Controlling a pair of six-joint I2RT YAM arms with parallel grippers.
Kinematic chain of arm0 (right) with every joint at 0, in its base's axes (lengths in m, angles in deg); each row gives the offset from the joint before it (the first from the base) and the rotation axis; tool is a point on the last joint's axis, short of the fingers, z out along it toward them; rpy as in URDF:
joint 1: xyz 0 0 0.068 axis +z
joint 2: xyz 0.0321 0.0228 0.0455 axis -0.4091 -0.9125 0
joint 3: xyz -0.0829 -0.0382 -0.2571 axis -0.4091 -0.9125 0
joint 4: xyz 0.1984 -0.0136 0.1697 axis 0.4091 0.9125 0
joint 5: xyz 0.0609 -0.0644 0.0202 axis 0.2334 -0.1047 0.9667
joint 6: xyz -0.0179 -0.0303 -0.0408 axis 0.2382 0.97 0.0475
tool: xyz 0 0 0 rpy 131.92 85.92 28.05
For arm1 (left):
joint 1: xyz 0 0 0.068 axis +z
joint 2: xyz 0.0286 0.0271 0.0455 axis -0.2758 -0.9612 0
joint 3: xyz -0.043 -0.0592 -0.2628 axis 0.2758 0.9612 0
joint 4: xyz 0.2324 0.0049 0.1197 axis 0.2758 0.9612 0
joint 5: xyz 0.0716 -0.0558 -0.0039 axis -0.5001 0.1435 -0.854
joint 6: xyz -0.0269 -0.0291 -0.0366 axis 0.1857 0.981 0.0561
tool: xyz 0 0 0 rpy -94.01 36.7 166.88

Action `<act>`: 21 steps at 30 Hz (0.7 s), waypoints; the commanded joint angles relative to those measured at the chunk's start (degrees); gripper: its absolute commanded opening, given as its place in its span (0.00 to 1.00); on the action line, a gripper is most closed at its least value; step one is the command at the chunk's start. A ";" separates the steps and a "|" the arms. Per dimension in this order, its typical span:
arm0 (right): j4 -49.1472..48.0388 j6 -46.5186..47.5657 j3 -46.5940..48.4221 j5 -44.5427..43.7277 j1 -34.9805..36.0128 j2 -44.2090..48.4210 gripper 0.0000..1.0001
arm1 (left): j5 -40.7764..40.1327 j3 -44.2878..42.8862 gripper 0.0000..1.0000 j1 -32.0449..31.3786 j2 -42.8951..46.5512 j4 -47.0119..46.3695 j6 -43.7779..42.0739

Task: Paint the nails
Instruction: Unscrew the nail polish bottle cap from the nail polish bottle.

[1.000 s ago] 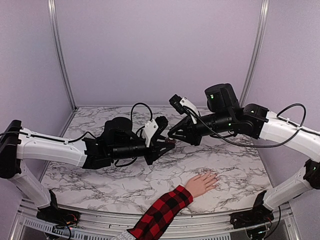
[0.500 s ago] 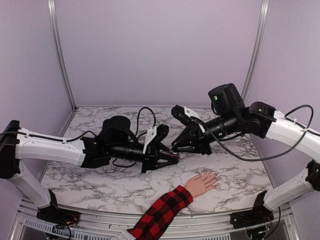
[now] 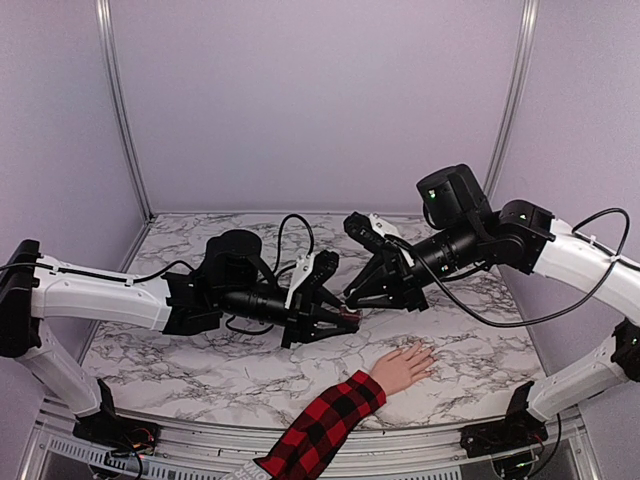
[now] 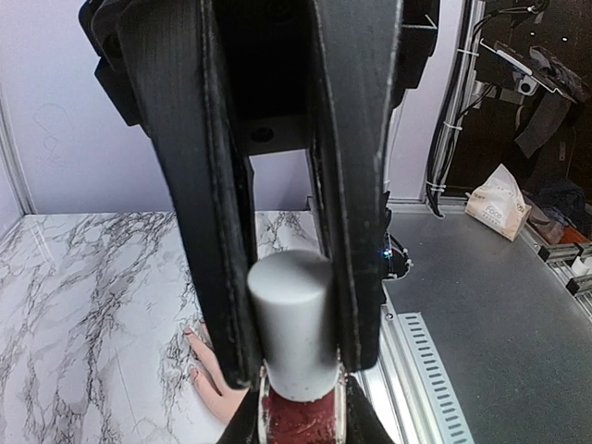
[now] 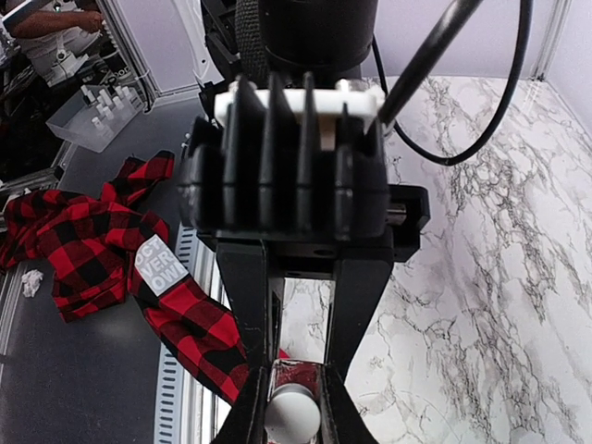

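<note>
A small dark-red polish bottle (image 3: 350, 321) with a white cap (image 4: 291, 314) hangs between my two grippers above the marble table. My left gripper (image 3: 343, 320) is shut on the red glass; the cap sticks out past its fingertips. My right gripper (image 3: 363, 300) has its fingers at the sides of the cap. The pale hand (image 3: 405, 366) with the plaid sleeve (image 3: 320, 425) lies flat on the table, just in front of and below the bottle. Its nails (image 4: 187, 332) are tiny; the fingertips show in the left wrist view.
The white marble table (image 3: 190, 360) has purple walls behind and at the sides. A slotted metal rail (image 3: 420, 472) runs along its near edge. Black cables (image 3: 285, 215) loop over both wrists. More plaid cloth (image 5: 74, 240) lies off the table.
Both grippers have moved toward the near edge, closer to the hand. The right gripper has come in onto the bottle at the left gripper's tips.
</note>
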 commanded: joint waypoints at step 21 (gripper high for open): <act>-19.99 -23.43 -4.10 -27.43 0.20 1.18 0.55 | -37.61 -1.06 0.00 -1.87 -0.68 -3.36 0.45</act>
